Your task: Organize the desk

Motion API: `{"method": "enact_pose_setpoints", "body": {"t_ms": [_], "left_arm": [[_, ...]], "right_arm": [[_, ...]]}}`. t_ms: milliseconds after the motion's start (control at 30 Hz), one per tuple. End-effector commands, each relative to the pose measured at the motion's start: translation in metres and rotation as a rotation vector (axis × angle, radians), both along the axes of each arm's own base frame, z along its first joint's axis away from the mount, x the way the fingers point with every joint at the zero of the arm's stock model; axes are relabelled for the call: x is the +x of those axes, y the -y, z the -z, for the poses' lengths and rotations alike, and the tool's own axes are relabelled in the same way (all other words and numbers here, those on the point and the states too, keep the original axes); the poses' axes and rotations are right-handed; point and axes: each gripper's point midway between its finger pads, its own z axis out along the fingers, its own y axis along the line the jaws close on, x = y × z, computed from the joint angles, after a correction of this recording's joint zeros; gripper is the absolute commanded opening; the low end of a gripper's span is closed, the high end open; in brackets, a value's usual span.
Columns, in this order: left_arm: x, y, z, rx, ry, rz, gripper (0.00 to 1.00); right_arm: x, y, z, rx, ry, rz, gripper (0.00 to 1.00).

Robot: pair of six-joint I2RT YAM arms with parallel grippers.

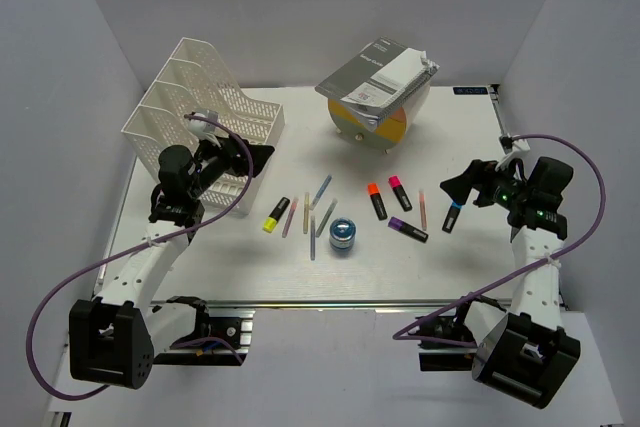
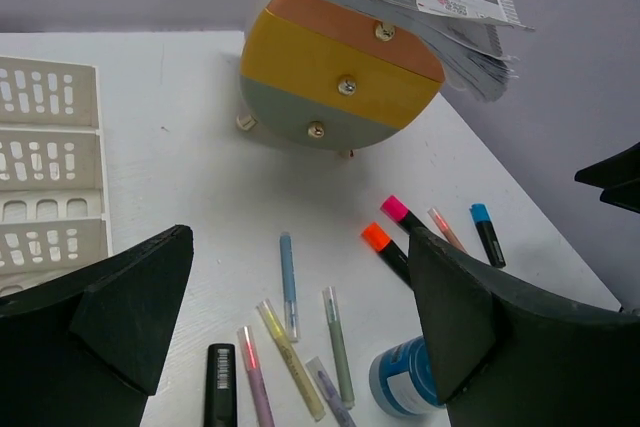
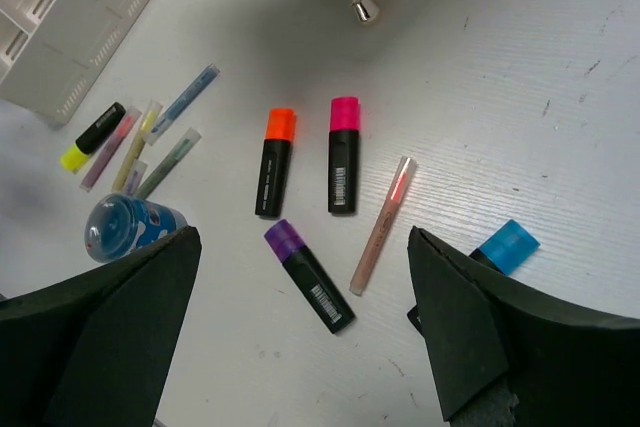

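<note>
Tabletop [image 1: 460, 132] spans the enclosure beneath both arms; pens [image 1: 326, 218] lie loose at centre. Left claw [image 1: 258, 169] and right claw [image 1: 462, 189] both wide, empty. Risk: a descending finger nudges 1 pen and scatters the tight cluster.

Robot lab cell: white desk [image 1: 460, 147] inside grey walls [image 1: 90, 67], arms [image 1: 145, 262] bolted at front.

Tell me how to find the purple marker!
Start at the round drawer unit at the back of the desk. Just in front lie an orange highlighter and a pink highlighter; the purple highlighter lies nearer the front edge, slanted. Only it has a purple cap.
</note>
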Motion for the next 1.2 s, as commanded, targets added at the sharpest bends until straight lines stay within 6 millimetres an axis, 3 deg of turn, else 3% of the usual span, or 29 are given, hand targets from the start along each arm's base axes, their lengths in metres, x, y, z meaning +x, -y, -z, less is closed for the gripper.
{"method": "enact_pose_setpoints", "body": {"t_ms": [0, 167, 267, 467, 567, 667, 767, 800, 867, 1000, 1167], "left_arm": [[-0.003, 0.005, -0.010, -0.010, 0.034, 0.034, 0.98], [-0.004, 0.010, -0.005, -0.009, 0.018, 0.056, 0.98], [-0.003, 0.012, -0.003, -0.011, 0.012, 0.067, 0.98], [-0.002, 0.017, 0.004, -0.016, -0.011, 0.094, 0.98], [-0.004, 0.023, 0.005, -0.019, -0.015, 0.123, 0.94], [-0.006, 0.028, 0.009, -0.018, -0.021, 0.149, 0.89], [-0.007, 0.030, 0.011, -0.014, -0.022, 0.164, 0.88], [-0.009, 0.034, 0.012, -0.013, -0.024, 0.178, 0.88], [-0.010, 0.037, 0.014, -0.005, -0.025, 0.188, 0.89], [-0.008, 0.036, 0.017, 0.004, -0.037, 0.182, 0.91], [-0.009, 0.040, 0.019, 0.008, -0.040, 0.197, 0.92]], "right_arm": [[0.000, -0.005, -0.019, -0.047, 0.072, -0.072, 0.89], [-0.012, -0.022, -0.032, -0.118, 0.165, -0.243, 0.89], [-0.011, -0.025, -0.031, -0.137, 0.132, -0.256, 0.89], [0.005, -0.018, -0.047, -0.261, 0.134, -0.202, 0.89], [0.006, -0.025, -0.056, -0.290, 0.147, -0.256, 0.89], [0.009, -0.043, -0.068, -0.219, 0.199, -0.348, 0.89], [0.014, -0.063, -0.076, -0.008, 0.148, -0.360, 0.89], [0.025, -0.066, -0.088, 0.014, 0.205, -0.364, 0.89], [0.033, -0.080, -0.088, 0.155, 0.115, -0.360, 0.89], [0.059, -0.094, -0.108, 0.297, 0.114, -0.332, 0.85], [0.085, -0.113, -0.122, 0.535, -0.008, -0.258, 0.84]]}}
